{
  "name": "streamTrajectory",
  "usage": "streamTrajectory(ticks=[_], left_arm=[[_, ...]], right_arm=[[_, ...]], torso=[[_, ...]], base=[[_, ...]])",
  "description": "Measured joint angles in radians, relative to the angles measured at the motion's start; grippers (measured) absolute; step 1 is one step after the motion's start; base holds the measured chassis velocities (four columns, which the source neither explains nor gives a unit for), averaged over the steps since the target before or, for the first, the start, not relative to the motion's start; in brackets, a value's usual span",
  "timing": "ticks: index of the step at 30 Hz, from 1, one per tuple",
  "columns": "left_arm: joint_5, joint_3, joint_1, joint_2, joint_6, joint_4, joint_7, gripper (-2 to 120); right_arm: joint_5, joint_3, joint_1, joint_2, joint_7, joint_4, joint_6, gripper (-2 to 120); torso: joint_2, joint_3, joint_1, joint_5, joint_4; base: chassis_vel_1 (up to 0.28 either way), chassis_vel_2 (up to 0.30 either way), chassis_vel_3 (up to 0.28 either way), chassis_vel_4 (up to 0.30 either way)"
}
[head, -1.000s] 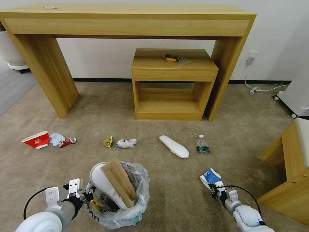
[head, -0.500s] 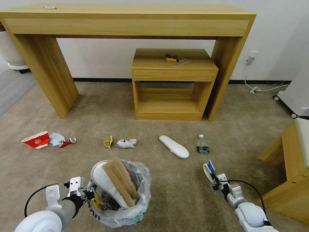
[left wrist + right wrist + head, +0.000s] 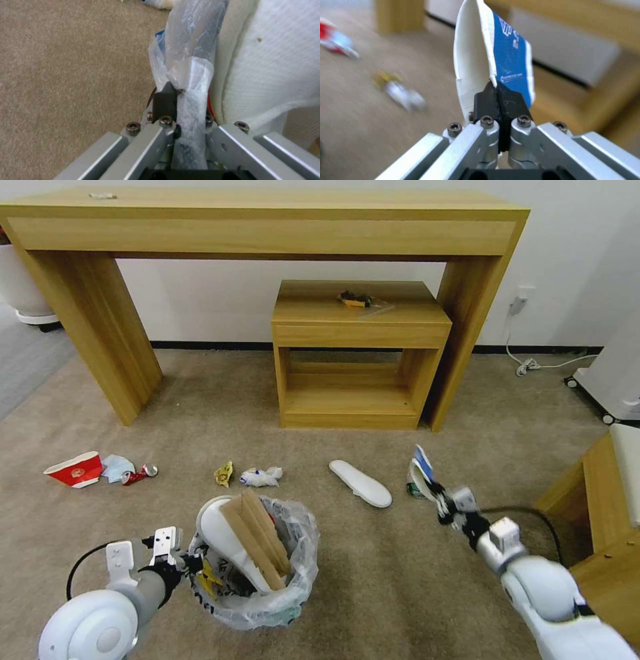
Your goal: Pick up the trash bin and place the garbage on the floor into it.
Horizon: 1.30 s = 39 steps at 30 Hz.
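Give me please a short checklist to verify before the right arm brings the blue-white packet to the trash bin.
1. Right pincer shut on the blue-white packet: ok.
2. Packet lifted clear of the carpet: ok.
3. Left pincer clamped on the trash bin rim and its plastic liner: ok.
4. Room left in the bin: not ok; the white slipper and cardboard scrap stick out above the rim.
5. Path from packet to bin free of obstacles: ok.
6. Bin's base resting on the carpet or lifted: cannot tell.

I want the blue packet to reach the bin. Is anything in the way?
Nothing visible. The right gripper holds the blue-white packet in the air; carpet lies between it and the trash bin.
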Motion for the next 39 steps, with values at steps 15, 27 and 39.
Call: streamTrajectory(ticks=[15, 27, 39], left_arm=[[-0.039, 0.095, -0.066, 0.060, 0.000, 0.060, -0.027, 0], [-0.046, 0.116, -0.074, 0.063, 0.000, 0.060, -0.039, 0], [-0.057, 0.099, -0.053, 0.062, 0.000, 0.017, -0.050, 0]], right_arm=[[0.238, -0.501, 0.331, -0.149, -0.083, 0.272, -0.137, 0], [0.188, -0.726, 0.379, -0.135, -0.117, 0.219, -0.148, 0], [0.139, -0.765, 0.361, -0.108, -0.113, 0.109, -0.128, 0]], torso=[[0.000, 0.000, 0.000, -0.0001, 0.0002], [0.000, 0.000, 0.000, 0.0000, 0.0002], [0.000, 0.000, 0.000, 0.0001, 0.0001]], base=[[0.000, 0.000, 0.000, 0.000], [0.000, 0.000, 0.000, 0.000], [0.000, 0.000, 0.000, 0.000]])
